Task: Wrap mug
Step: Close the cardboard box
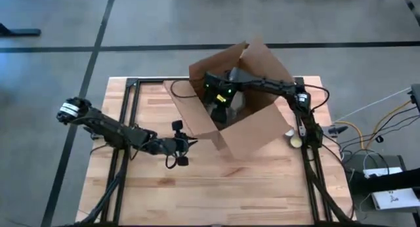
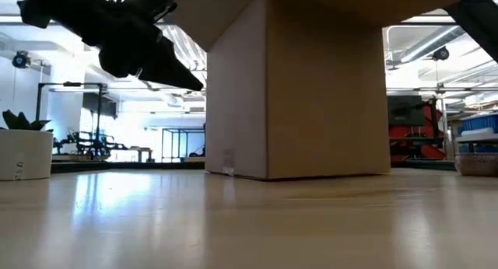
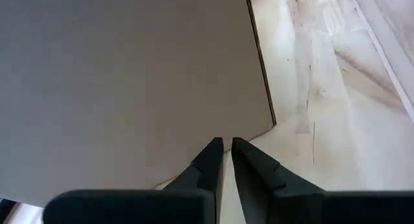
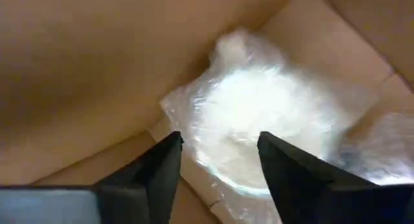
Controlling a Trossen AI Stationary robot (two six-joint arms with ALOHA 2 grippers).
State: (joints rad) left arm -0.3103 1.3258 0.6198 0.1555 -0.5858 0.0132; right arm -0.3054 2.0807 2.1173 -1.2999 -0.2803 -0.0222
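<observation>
An open brown cardboard box (image 1: 243, 115) stands on the far middle of the wooden table, its flaps up. Inside it lies a bundle in clear bubble wrap (image 4: 259, 114), resting on the box floor; the mug itself is hidden by the wrap. My right gripper (image 4: 220, 143) reaches into the box from the right and hangs open just above the bundle, one finger on either side of it. My left gripper (image 3: 226, 143) is shut, its tips by the left flap of the box (image 3: 129, 75), well above the table. My left gripper comes slanting down from the table's left, and its shut fingertips (image 3: 213, 149) stand at the edge of the box's hanging flap. I cannot tell whether they touch the cardboard.
A small cream round object (image 1: 293, 140) lies on the table right of the box, beside the right arm. Bare table spreads across the whole near half (image 1: 216, 194). The low view shows the box wall (image 2: 311, 90) and my left gripper (image 2: 156, 51) above the tabletop.
</observation>
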